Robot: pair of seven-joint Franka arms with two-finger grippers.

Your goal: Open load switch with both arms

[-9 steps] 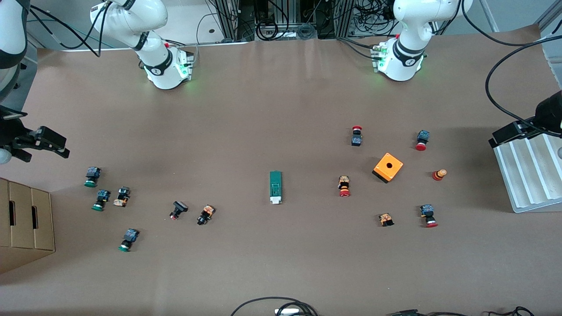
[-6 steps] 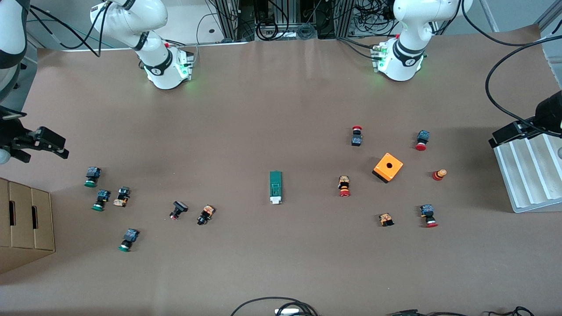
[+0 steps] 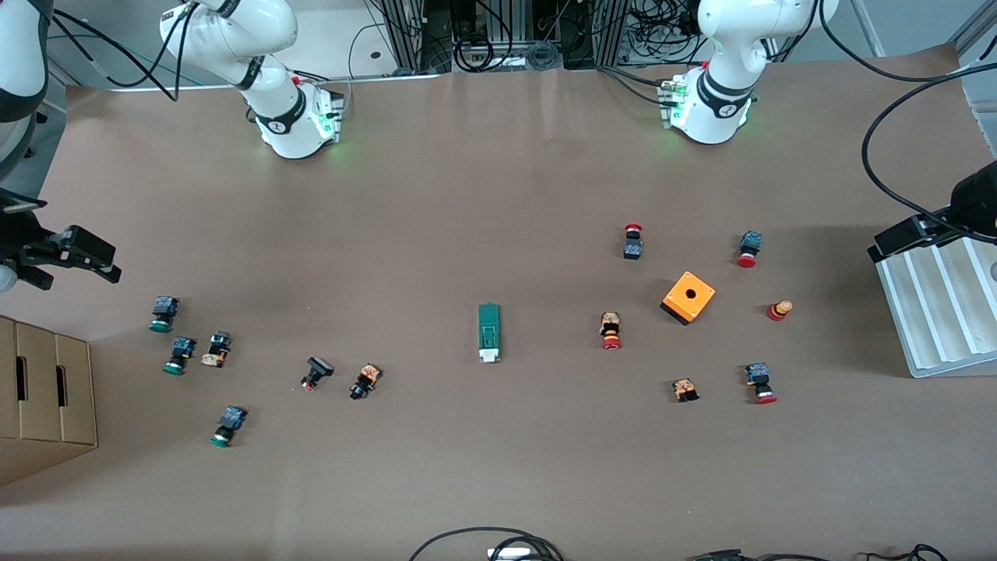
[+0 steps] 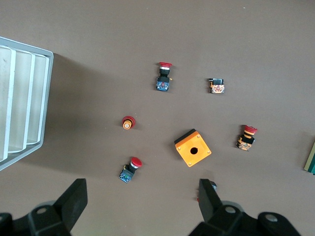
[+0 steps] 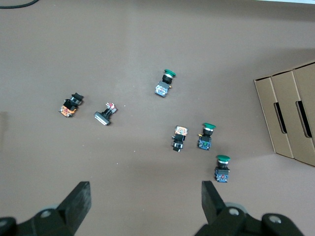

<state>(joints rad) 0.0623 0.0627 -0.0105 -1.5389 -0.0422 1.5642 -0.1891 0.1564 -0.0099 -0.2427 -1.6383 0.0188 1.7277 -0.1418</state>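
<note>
Both the left gripper (image 4: 140,206) and right gripper (image 5: 145,206) gape wide, empty.

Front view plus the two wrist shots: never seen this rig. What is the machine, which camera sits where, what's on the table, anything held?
Two white robot arms stand at a brown table. The front view looks down from across it; each wrist view comes from a camera above that arm's own black fingers. The load switch, a slim green block with a white end, lies mid-table, untouched. Toward the left arm's end lie the orange box, red-capped push-buttons and a pale ridged tray. Toward the right arm's end lie green-capped push-buttons and a cardboard box. The left gripper hangs open above the red buttons, the right gripper open above the green ones. Nothing is held.
</note>
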